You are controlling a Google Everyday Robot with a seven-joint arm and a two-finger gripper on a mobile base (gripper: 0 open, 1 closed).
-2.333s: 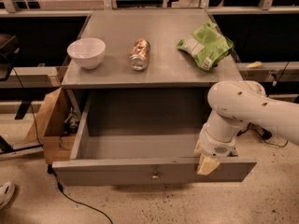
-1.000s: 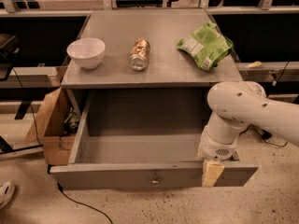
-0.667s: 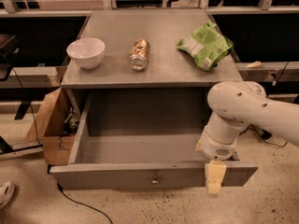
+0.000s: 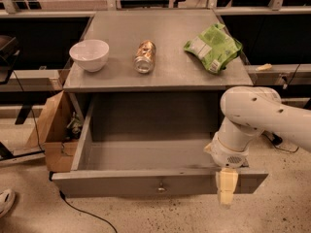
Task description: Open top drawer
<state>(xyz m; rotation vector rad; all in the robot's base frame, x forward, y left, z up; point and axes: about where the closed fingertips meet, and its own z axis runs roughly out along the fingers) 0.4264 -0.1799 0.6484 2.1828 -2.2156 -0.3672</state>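
Observation:
The top drawer (image 4: pixel 146 183) is a wide grey metal drawer pulled far out from under the grey cabinet top (image 4: pixel 165 42). Its deep box is empty, and a small round knob (image 4: pixel 160 188) sits in the middle of its flat front. My gripper (image 4: pixel 227 187) hangs from the white arm (image 4: pixel 252 115) at the drawer's front right corner, its cream fingers pointing down in front of the drawer face. The two lower drawers are hidden.
On the cabinet top lie a white bowl (image 4: pixel 89 55), a can on its side (image 4: pixel 145 56) and a green chip bag (image 4: pixel 213 46). A cardboard box (image 4: pixel 51 135) stands to the left of the drawer. A black cable (image 4: pixel 82 210) runs over the speckled floor.
The drawer has slid a little further out toward the camera. My gripper has opened in front of the drawer's face.

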